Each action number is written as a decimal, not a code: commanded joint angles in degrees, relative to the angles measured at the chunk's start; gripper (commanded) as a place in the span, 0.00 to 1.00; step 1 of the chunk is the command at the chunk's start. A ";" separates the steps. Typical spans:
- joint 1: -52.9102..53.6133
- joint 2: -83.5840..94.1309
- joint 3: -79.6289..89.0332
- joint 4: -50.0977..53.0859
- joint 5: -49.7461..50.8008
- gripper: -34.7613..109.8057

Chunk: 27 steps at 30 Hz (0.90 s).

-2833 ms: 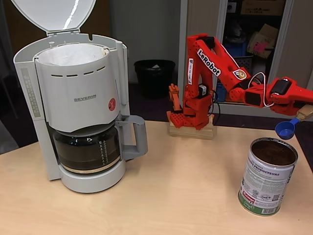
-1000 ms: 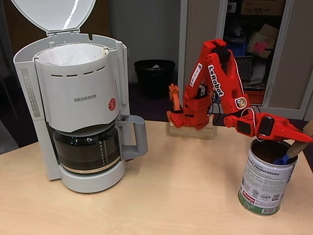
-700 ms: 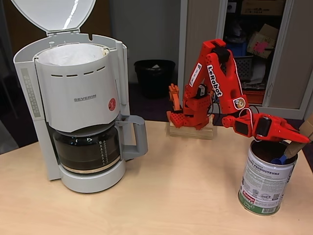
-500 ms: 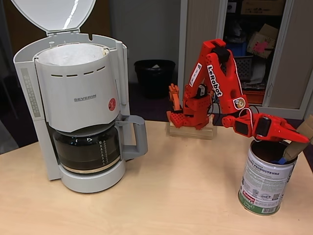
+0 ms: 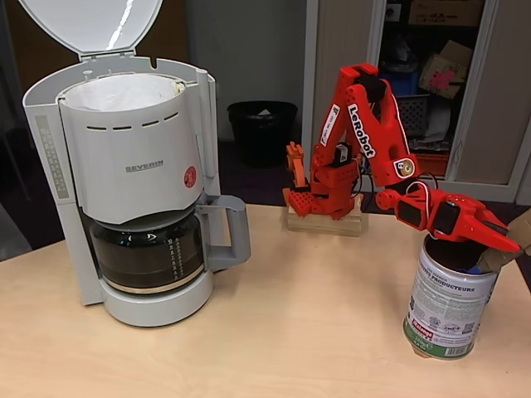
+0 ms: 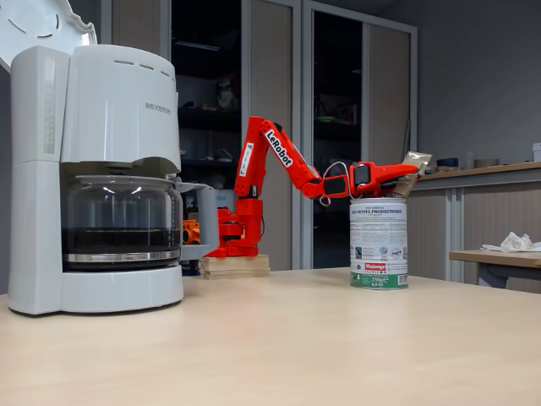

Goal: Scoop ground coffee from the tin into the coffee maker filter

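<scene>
Pincer (image 5: 496,240) grips a scoop handle (image 5: 501,249) over the tin (image 5: 449,303) (pale wooden table (image 5: 290,332), cluttered room).

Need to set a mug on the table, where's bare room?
The widest bare patch is mid-table, between the coffee machine and the tin, in front of the arm's wooden base. The front edge is bare too. It's crowded at the tin, where the gripper dips a scoop into it.
</scene>
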 commanded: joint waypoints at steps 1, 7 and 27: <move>-0.79 4.83 0.35 3.16 0.53 0.32; -0.26 8.61 -0.26 8.79 1.05 0.30; -2.46 15.82 4.31 15.56 8.79 0.24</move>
